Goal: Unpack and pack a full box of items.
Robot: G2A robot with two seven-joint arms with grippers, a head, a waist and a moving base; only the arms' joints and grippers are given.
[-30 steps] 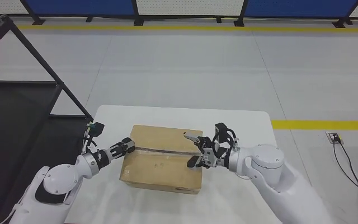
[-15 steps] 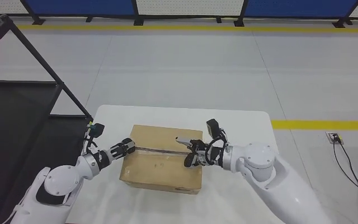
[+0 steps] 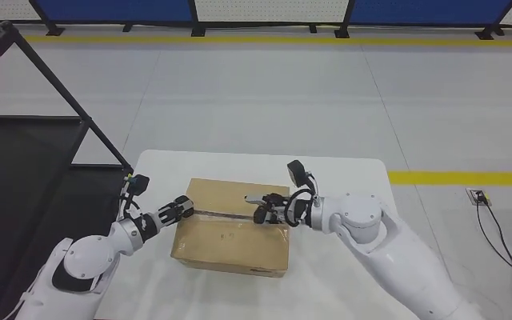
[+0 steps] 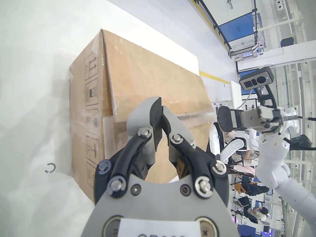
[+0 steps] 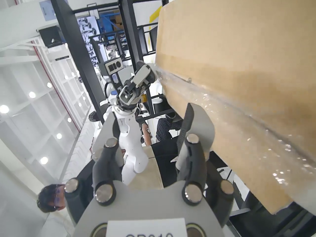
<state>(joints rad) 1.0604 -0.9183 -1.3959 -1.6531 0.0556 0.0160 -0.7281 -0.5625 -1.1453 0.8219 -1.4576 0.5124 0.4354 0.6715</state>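
A closed brown cardboard box stands in the middle of the white table, with a clear tape seam running across its top. My left gripper is shut, its tips at the seam's left end; the left wrist view has it close before the box. Over the right half of the top, by the seam, my right gripper stands open. In the right wrist view it has one finger against the box beside the tape.
A black metal frame with a dark panel stands off the table's left side. A small metal ring lies on the table near the box's left end. Bare table surrounds the box on all sides.
My right gripper has moved left from the box's right edge to over its top, with the wrist turning. The left gripper and the box have stayed put.
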